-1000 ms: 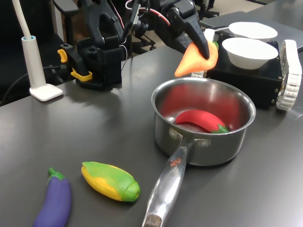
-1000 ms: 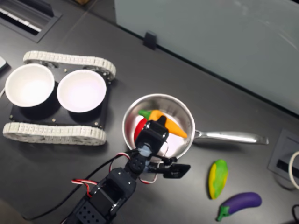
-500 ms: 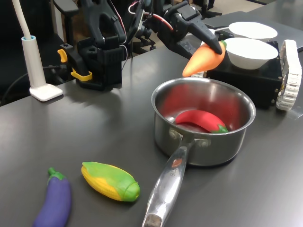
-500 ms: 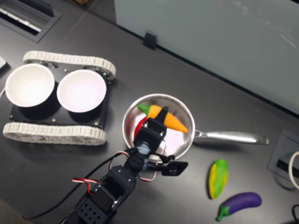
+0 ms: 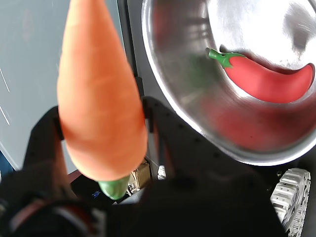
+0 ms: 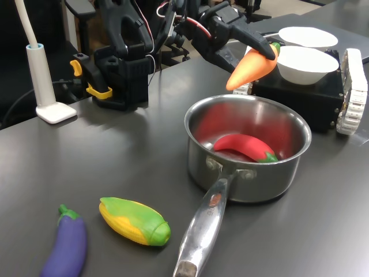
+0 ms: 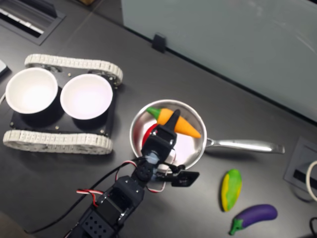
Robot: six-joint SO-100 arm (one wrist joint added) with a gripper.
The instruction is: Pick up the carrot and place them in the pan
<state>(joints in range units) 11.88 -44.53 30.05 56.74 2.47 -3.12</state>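
Observation:
My gripper (image 6: 262,51) is part open around the orange carrot (image 6: 249,68), near its green stem end, and holds it in the air above the far rim of the steel pan (image 6: 291,167). The carrot's tip points down toward the first exterior view's left. From overhead the carrot (image 7: 179,124) lies across the upper part of the pan (image 7: 195,115), with the gripper (image 7: 171,120) over it. The wrist view has the carrot (image 5: 98,94) filling the space between the black fingers (image 5: 158,128), beside the pan (image 5: 163,84).
A red chili pepper (image 6: 245,147) lies inside the pan. Its long handle (image 6: 202,228) reaches toward the table's front edge. A corn cob (image 6: 134,221) and a purple eggplant (image 6: 65,242) lie near it. Two white bowls (image 6: 302,63) sit on a black tracked base behind the pan.
The gripper has carried the carrot a little upward and toward the first exterior view's right, and the carrot has tilted flatter. Nothing else moved.

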